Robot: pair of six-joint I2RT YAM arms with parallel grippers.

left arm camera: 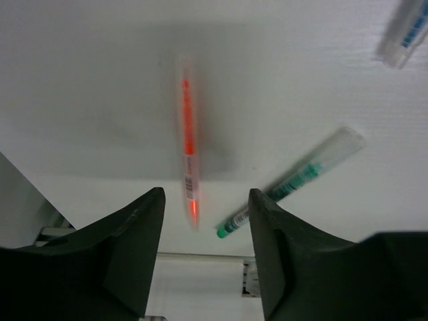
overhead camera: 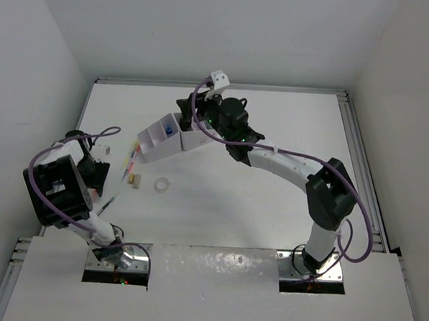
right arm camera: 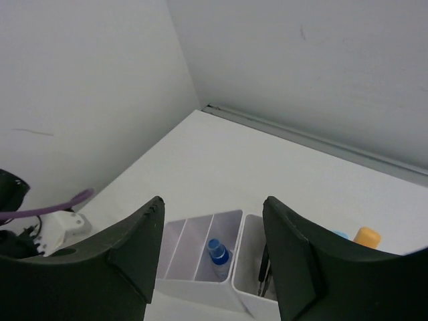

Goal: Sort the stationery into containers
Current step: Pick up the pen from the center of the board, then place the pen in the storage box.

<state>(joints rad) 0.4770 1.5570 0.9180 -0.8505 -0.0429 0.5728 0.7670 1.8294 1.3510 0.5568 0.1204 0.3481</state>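
Pens lie loose on the white surface (overhead camera: 269, 206) at the left side. The left claw (left arm camera: 207, 200) hangs above them with its wrist turned downward, I judge in order to take one. Its two fingers stand clearly apart, one on each side of the orange pen (left arm camera: 188, 134) as the wrist camera sees it. They touch neither this pen nor the green pen (left arm camera: 294, 180), which lies slanted just beside it. So the left claw is released and holds nothing.

The right claw (right arm camera: 212, 204) hovers over the organiser (right arm camera: 190, 289), which stands toward the far left part of the surface. Its fingers are also spread and nothing is between them, so it is released, empty, and apart from the compartments. Such a position over the openings suits dropping a thing in from above. In one compartment stands a blue-capped bottle (right arm camera: 215, 249). In the next one is a dark thin thing, too much hidden to name. The tape ring (overhead camera: 161, 184) lies on the surface near the organiser and, like the pens, is not yet sorted.
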